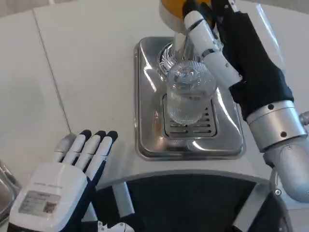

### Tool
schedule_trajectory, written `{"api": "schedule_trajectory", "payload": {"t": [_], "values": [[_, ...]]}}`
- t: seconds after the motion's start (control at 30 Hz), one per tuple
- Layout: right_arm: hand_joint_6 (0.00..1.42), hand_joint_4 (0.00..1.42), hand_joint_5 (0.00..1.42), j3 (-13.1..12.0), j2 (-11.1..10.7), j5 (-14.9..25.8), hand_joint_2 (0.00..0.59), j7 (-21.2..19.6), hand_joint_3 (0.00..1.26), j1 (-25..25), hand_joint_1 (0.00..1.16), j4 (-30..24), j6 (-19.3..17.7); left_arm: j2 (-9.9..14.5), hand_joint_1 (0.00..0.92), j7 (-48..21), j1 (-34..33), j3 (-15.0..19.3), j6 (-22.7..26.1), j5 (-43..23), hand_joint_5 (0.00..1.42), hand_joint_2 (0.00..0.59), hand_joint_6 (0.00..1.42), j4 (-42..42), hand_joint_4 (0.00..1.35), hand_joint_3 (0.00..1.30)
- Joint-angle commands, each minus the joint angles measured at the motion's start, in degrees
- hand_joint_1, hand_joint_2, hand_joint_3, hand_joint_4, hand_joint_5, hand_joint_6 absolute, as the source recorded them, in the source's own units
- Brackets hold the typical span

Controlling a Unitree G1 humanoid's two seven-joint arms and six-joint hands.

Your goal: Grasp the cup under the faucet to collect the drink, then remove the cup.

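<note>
A clear ribbed glass cup (189, 94) stands upright on the grate of the steel drip tray (145, 96), just below the faucet (179, 42) of the orange-topped dispenser (171, 8). My right hand (227, 53) reaches in from the right. Its white fingers (210, 46) stretch nearly straight past the cup's far right side toward the dispenser, high above the rim. The thumb is in view, and no finger shows curled round the glass. My left hand (72, 166) is held above the table at the near left, fingers straight and holding nothing.
The drip tray has a raised rim all round. The white table (82, 63) spreads out to the left of it. A metal object's edge (6, 191) shows at the far left. My dark torso (183, 203) fills the bottom middle.
</note>
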Motion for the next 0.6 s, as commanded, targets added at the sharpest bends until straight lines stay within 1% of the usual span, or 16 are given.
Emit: {"api": "schedule_trajectory", "payload": {"t": [0.03, 0.23, 0.43, 0.6], "values": [[0.0, 0.0, 0.0, 1.33, -0.39, 0.93, 0.522, 0.27, 0.0, 2.18, 0.1, -0.4, 0.15, -0.06, 0.009, -0.22, 0.32, 0.23, 0.0, -0.06, 0.0, 0.102, 0.03, 1.14, 0.0, 0.0], [0.0, 0.0, 0.0, 2.59, -0.48, 1.22, 0.522, 0.14, 0.0, 4.16, 0.09, -1.29, 0.26, 0.11, 0.009, -0.22, 0.0, 0.36, -0.2, -0.38, 0.0, 0.102, 0.03, 1.56, 0.0, 0.0], [0.0, 0.0, 0.0, 2.87, -0.96, 1.24, 0.522, 0.32, 0.0, 5.51, 0.09, -2.13, 0.57, 0.06, 0.009, -0.25, -0.32, 0.24, -0.24, -0.49, 0.0, 0.102, 0.03, 1.81, 0.0, 0.0], [0.0, 0.0, 0.0, 2.84, -1.87, 1.26, 0.522, 0.7, 0.0, 5.42, 0.09, -2.21, 0.47, -0.04, 0.009, -0.09, -0.55, 0.26, -0.26, -0.6, 0.0, 0.102, 0.03, 1.93, 0.0, 0.0]]}}
